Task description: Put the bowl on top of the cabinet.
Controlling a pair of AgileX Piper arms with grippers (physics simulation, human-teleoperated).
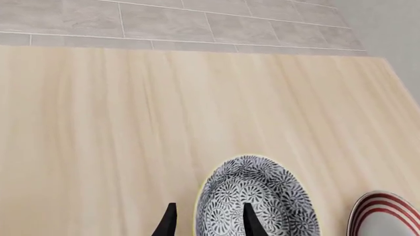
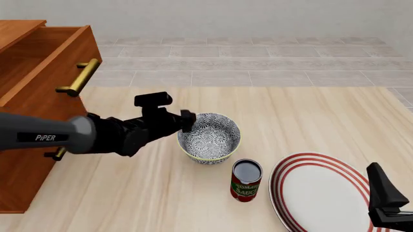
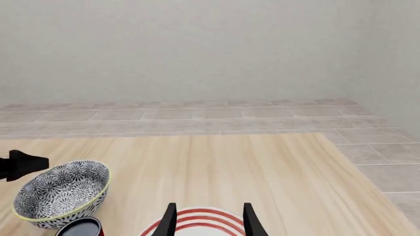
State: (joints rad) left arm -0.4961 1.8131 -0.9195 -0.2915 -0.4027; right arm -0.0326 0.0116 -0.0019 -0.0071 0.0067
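The bowl, deep with a black-and-white floral pattern and a pale yellow rim, stands upright on the wooden table, right of the cabinet. The cabinet is large and reddish-brown with brass bar handles, at the table's left. My left gripper is open at the bowl's left rim. In the left wrist view one finger is inside the bowl and the other outside it, straddling the rim without closing. My right gripper is open at the front right, above the plate, holding nothing.
A tomato sauce can stands just in front of the bowl. A flat red-ringed white plate lies at the front right. The cabinet's upper drawer is pulled open, its handle jutting toward the table. Tiled floor lies beyond the table's far edge.
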